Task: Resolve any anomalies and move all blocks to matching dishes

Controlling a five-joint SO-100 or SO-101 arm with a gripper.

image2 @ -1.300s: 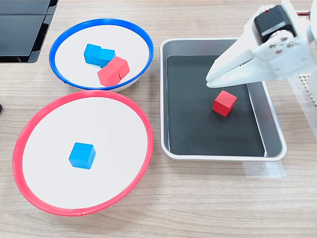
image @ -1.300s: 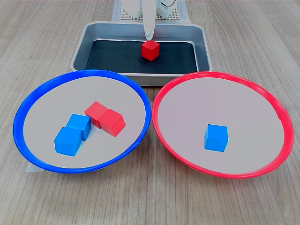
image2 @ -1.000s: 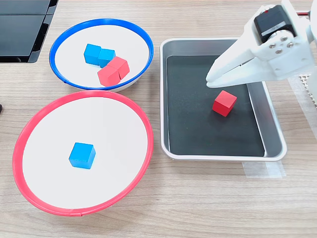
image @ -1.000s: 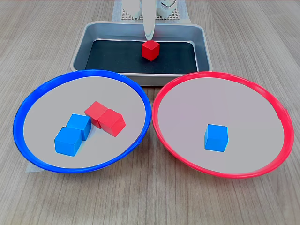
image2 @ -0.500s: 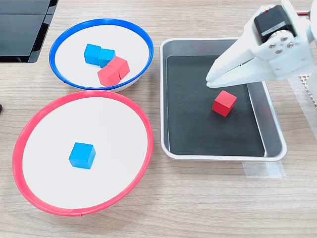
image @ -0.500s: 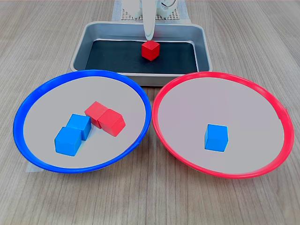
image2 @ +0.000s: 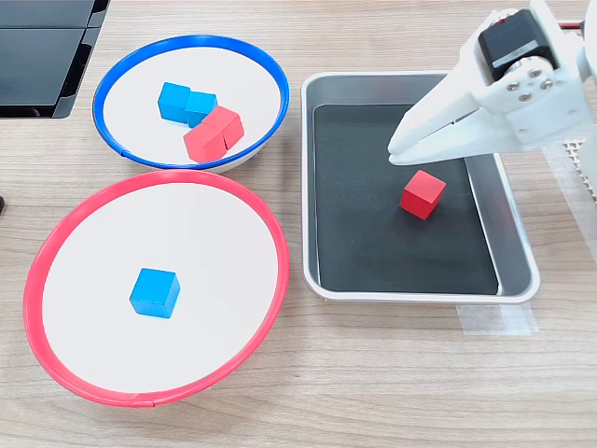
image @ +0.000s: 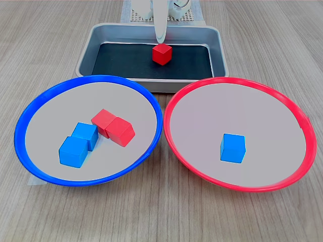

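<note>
Upper centre of the first exterior view: small matte red cube [image: 162, 54] on black tray liner [image: 126, 60]; white gripper [image2: 399, 152] above, fingers pressed together, arm cropped.

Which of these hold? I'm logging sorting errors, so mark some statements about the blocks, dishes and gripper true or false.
1. The red dish holds one blue block. True.
2. The blue dish holds only blue blocks. False: two blue and two red blocks lie in it.
3. A red block lies in the tray. True.
4. The gripper grips that block. False: it hangs just above it, empty.
</note>
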